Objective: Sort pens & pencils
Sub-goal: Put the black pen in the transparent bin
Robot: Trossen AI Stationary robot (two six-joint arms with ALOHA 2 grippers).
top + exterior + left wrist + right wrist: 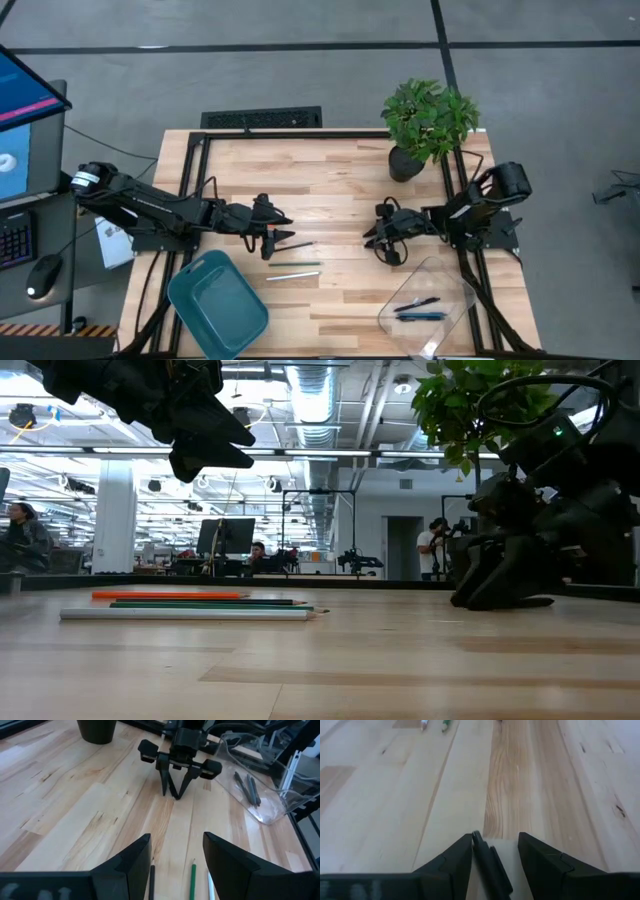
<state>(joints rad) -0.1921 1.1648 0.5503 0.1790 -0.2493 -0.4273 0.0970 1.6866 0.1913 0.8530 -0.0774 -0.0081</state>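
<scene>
The right gripper [384, 243] sits low at the table [340, 180], its fingers spread, with a dark pen [487, 857] lying between the fingers [455, 857] in the right wrist view; the jaws flank the pen without visibly clamping it, and its long axis runs along the gripper's own line. The clear tray [455, 290] that already holds three pens [418, 309] lies at about 5 o'clock from this gripper, near it, so the right arm is the nearer one for that delivery. The left gripper [275, 228] hangs well above the wood, fingers apart and empty. The pencils [290, 264] lie directly beneath and at 6 o'clock from it, long axes running roughly 3 to 9 o'clock, side by side and nearly parallel: orange, black, green and a pale one in the low view. The teal bin [215, 300] lies at 7 o'clock from the left gripper, making the left arm the nearer for pencils.
</scene>
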